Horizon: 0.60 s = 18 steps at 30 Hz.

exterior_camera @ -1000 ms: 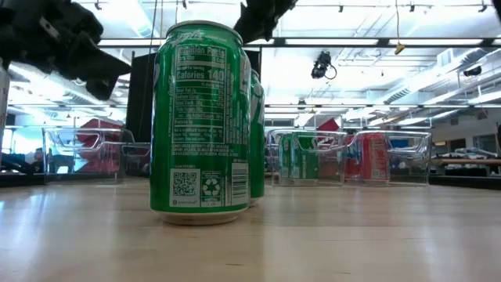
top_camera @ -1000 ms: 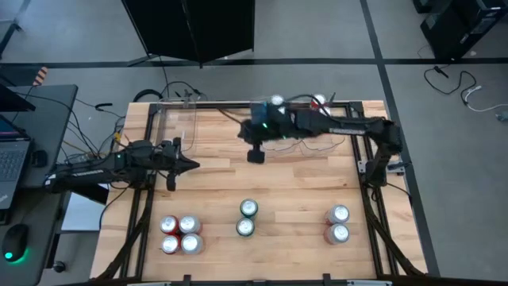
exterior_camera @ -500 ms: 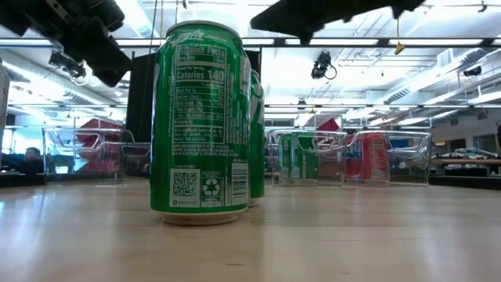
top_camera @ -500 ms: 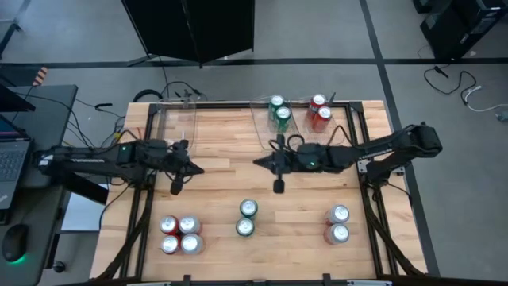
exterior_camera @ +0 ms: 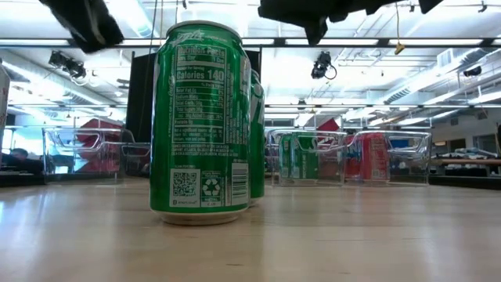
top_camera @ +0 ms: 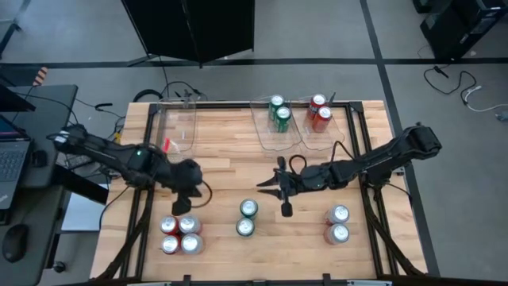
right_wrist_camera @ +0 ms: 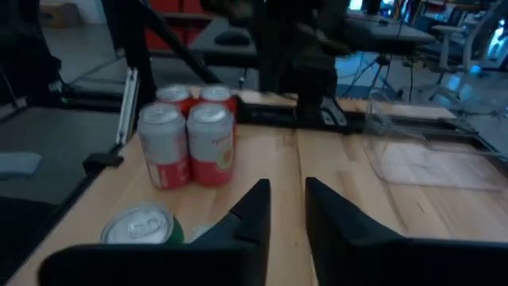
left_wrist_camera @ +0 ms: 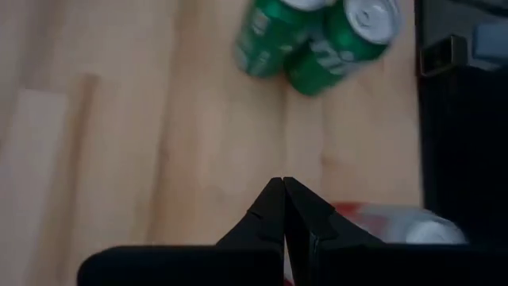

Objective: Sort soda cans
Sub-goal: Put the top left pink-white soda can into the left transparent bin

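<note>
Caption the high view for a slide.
The left gripper hovers over the near cans, the right over bare table; far bins hold two green, two red.

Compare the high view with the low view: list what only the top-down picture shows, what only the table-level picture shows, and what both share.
Only the high view: the four red and white cans at the near left, the two cans at the near right, a laptop beside the table, and the left gripper above the red and white group.

Only the low view: the printed label on the nearest green can, and the ceiling lights.

Both: the green pair in the middle, and the clear bins at the far edge holding green and red cans.
</note>
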Motion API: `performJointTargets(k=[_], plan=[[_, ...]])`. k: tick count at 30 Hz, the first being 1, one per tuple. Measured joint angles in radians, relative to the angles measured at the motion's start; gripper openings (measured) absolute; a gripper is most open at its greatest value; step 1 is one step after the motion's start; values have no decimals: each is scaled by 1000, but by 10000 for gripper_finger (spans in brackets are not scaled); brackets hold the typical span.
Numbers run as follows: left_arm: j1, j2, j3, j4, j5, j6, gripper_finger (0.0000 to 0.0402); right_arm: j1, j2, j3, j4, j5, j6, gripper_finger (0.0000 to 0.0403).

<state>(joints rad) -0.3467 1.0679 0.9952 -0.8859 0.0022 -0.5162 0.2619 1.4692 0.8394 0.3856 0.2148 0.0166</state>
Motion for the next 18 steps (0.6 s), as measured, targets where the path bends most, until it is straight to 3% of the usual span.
performJointTargets(k=[9,18], plan=[[-216,122,163,-239,-35,-467,2,31,18,0,1,38,6,138],[-297,195,168,-226,49,-594,25,32,18,0,6,30,0,166]])
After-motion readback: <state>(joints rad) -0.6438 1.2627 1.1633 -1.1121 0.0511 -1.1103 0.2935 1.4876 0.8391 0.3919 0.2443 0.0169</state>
